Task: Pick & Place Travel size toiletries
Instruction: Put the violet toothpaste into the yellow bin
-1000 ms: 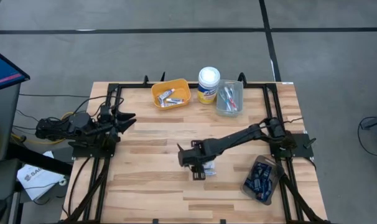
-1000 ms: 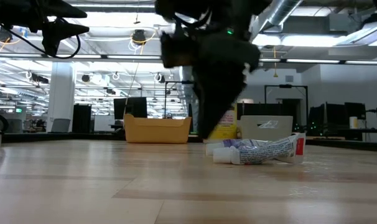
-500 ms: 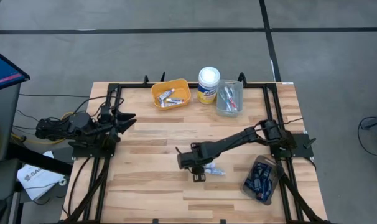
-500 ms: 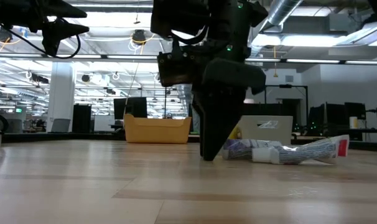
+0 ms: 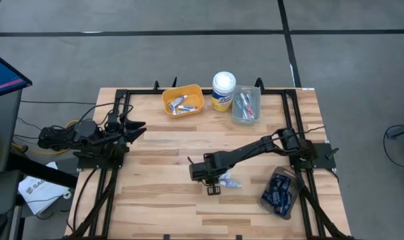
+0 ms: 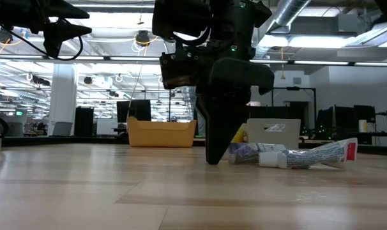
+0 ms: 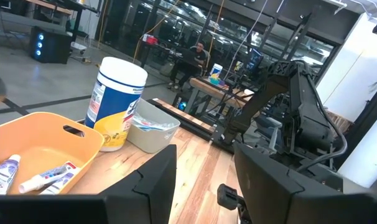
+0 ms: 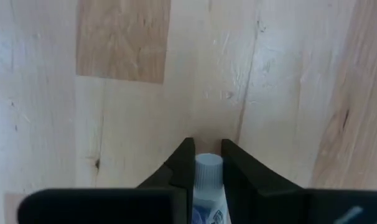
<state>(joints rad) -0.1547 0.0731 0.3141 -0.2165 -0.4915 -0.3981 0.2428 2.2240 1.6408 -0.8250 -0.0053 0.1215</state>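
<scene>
My right gripper (image 5: 213, 187) points down at the middle of the table, its tips on the wood (image 6: 214, 160), shut on a small white tube with blue print (image 8: 208, 186). That tube (image 5: 230, 182) lies flat and runs from the fingers toward the right edge. In the low view a red-ended tube (image 6: 308, 155) lies with it. My left gripper (image 5: 139, 128) hangs open and level over the table's left side, nothing between its fingers (image 7: 204, 186). My right gripper pinches the tube's white cap end (image 8: 208, 167) between its two fingers (image 8: 182, 165). The fingers come from above, pointing down, one on each side of the cap. The tube lies on the table.
At the far edge stand an orange bin (image 5: 183, 99) holding small tubes, a white-lidded yellow canister (image 5: 223, 90) and a clear container (image 5: 245, 105) of red-tipped items. A dark tray (image 5: 280, 191) with navy packets sits near the right front. Bare wood lies left of the gripper.
My right gripper has sunk until its tips reach the table. The tubes beside it have slid along the wood toward the right edge and now show beside the gripper in the high view instead of under it.
</scene>
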